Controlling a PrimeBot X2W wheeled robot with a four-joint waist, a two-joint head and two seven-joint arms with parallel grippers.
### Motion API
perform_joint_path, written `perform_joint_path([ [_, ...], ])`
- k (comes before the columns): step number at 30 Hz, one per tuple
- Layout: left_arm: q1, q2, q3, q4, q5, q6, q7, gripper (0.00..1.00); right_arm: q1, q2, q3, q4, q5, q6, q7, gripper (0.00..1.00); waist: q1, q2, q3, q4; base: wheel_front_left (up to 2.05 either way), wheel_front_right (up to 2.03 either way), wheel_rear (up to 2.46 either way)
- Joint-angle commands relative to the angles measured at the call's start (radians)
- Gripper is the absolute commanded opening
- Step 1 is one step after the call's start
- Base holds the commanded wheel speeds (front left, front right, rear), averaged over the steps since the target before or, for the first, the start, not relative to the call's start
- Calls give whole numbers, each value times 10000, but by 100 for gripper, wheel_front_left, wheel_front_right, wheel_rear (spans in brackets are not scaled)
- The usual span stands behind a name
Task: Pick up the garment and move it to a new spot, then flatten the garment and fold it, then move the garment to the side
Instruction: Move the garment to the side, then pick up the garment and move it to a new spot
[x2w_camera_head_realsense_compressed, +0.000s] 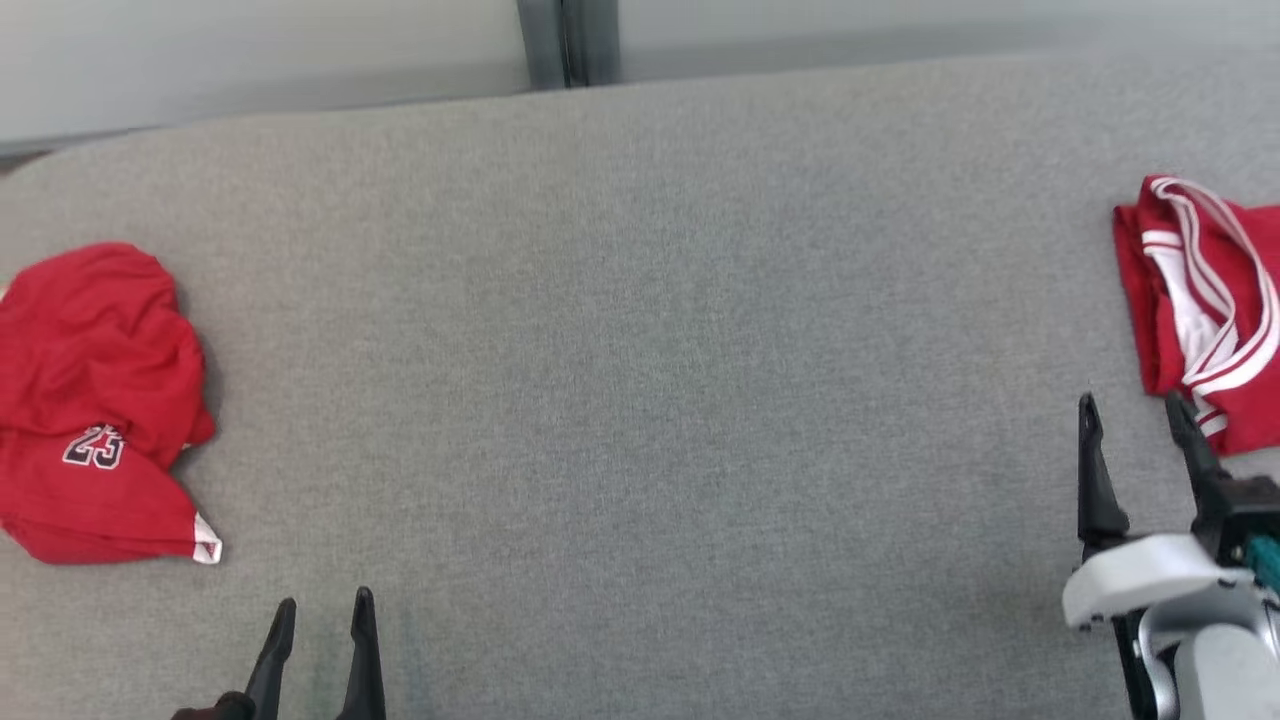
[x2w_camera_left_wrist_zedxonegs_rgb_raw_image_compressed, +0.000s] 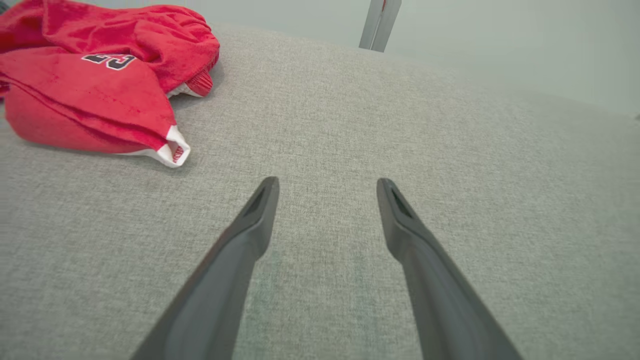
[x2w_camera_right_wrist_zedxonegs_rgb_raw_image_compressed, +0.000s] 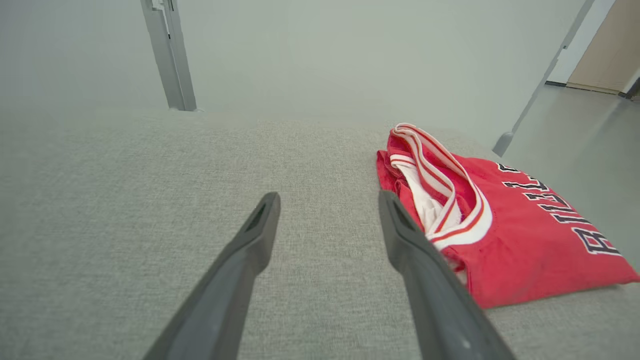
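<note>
While the folded red jersey with white trim lies at the grey fabric counter's right edge, seemingly finished, the crumpled red number 23 garment sits unfolded at the left, and the left end effector and right end effector stand apart, empty.

We look down on a grey fabric surface that spans the view. At its left edge we find a crumpled red garment, heaped, with a 23 printed on it and a white hem corner at its near right. At the far right lies a folded red jersey with white-striped trim, cut off by the frame. Our right gripper stands at that jersey's near corner, fingers parted with nothing between them; we cannot tell whether the outer finger touches the cloth. Our left gripper sits low at the bottom edge, fingers apart and empty, clear of the crumpled garment. Beyond the surface we see a pale wall and a dark post
</note>
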Motion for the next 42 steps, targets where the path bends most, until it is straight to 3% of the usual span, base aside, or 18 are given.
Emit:
perform_joint_path([
  [1, 215, 7, -7, 36, 15, 43, 3, 100, 486, 119, -156, -231, 119, -14, -26, 100, 0, 0, -2177, -381, 0, 0, 0],
  [8, 328, 7, -132, 172, 121, 36, 3, 100, 2161, 483, 106, -515, 783, -12, -26, 100, 0, 0, -2709, -334, 0, 0, 0],
  [15, 311, 5, -46, 149, 171, 89, 3, 100, 2255, 467, 696, -313, 1258, -12, -27, 100, 0, 0, -2809, -333, 0, 0, 0],
  [31, 138, 4, -154, 100, 165, 89, 3, 100, 2208, 471, 962, -122, 1409, -12, -27, 100, 0, 0, -2797, 36, 0, 0, 0],
  [37, 8, 5, -188, 73, 272, 115, 3, 100, 2343, 471, 1221, -209, 1776, -12, -27, 100, 0, 0, -2818, 767, 0, 0, 0],
  [42, 39, 6, -187, 36, 348, 95, 3, 100, 2455, 470, 1554, -263, 2048, -12, -29, 100, 0, 0, -2901, 2227, 0, 0, 0],
])
